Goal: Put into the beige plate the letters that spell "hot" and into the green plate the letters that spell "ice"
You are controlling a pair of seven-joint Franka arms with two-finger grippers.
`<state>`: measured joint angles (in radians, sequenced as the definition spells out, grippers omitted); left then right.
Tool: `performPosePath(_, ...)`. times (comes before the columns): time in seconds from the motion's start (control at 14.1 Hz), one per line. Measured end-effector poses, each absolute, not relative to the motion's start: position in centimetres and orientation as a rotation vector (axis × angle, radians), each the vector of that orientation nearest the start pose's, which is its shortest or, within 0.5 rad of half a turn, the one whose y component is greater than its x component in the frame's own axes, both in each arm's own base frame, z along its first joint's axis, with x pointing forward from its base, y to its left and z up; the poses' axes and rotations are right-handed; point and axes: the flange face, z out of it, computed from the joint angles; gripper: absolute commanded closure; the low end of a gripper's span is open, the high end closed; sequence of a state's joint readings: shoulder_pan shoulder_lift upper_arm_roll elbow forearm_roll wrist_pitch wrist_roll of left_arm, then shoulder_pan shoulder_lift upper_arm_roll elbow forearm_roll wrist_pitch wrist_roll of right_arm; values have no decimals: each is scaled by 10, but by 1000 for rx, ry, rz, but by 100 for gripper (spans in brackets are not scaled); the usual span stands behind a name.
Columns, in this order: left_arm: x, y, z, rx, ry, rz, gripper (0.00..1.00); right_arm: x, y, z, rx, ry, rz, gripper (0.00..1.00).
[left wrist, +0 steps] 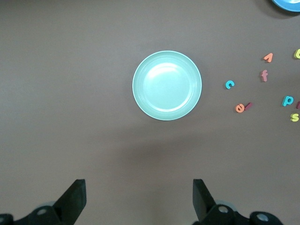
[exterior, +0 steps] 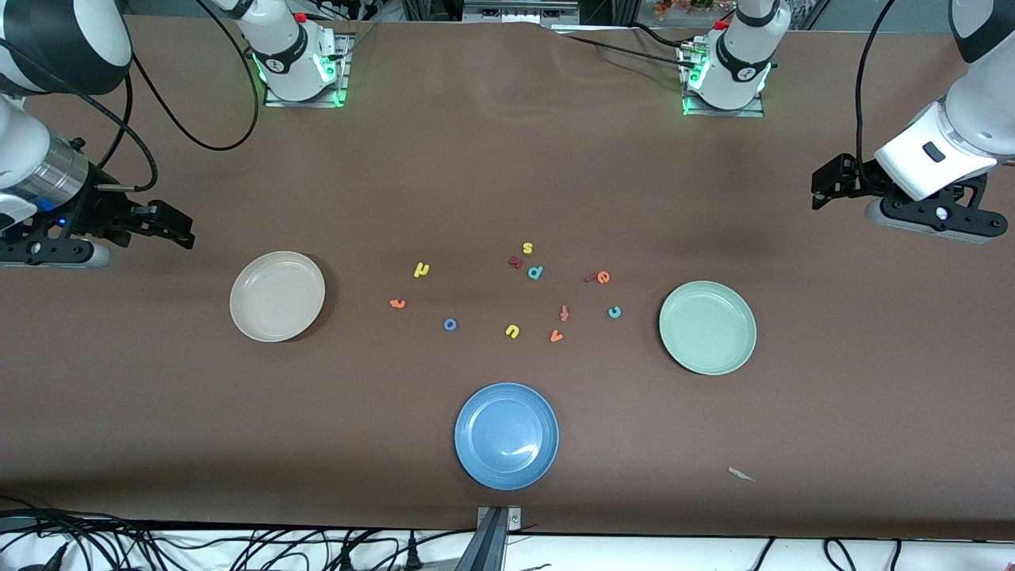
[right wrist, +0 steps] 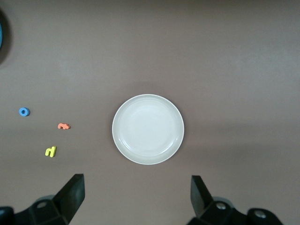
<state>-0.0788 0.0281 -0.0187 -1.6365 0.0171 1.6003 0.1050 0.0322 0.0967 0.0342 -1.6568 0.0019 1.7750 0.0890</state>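
1. We see the right gripper point(exterior: 170, 226) hanging over bare table at the right arm's end, fingers point(right wrist: 70, 194) spread wide and holding nothing
2. The beige plate point(exterior: 277, 296) sits near that gripper, empty – its wrist view centres on it
3. Next come 3 letters lying loose on the table: the orange t point(exterior: 397, 303), the yellow h point(exterior: 421, 270) a little farther from the front camera, and the blue o point(exterior: 450, 323) nearer to it
4. We note the blue plate point(exterior: 506, 435) nearest the front camera, empty
5. In the middle cluster we find a yellow u point(exterior: 512, 331), a yellow s point(exterior: 527, 248), a teal p point(exterior: 535, 273), an orange v point(exterior: 556, 336) and a reddish f point(exterior: 564, 312)
6. The orange e point(exterior: 603, 277) lies touching the dark red i point(exterior: 591, 277); the teal c point(exterior: 614, 312) lies apart, nearer the front camera
7. The green plate point(exterior: 707, 327) is empty, toward the left arm's end
8. The left gripper point(exterior: 825, 186) hangs over bare table – fingers point(left wrist: 202, 197) wide apart, gripping nothing
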Motion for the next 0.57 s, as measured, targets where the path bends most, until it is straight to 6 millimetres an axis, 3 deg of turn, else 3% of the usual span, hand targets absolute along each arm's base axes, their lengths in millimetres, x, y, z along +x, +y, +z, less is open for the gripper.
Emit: performPosePath(0.57,563,-51,597,-3109,311,46,0,594,39,546,-3135,36,-28,0)
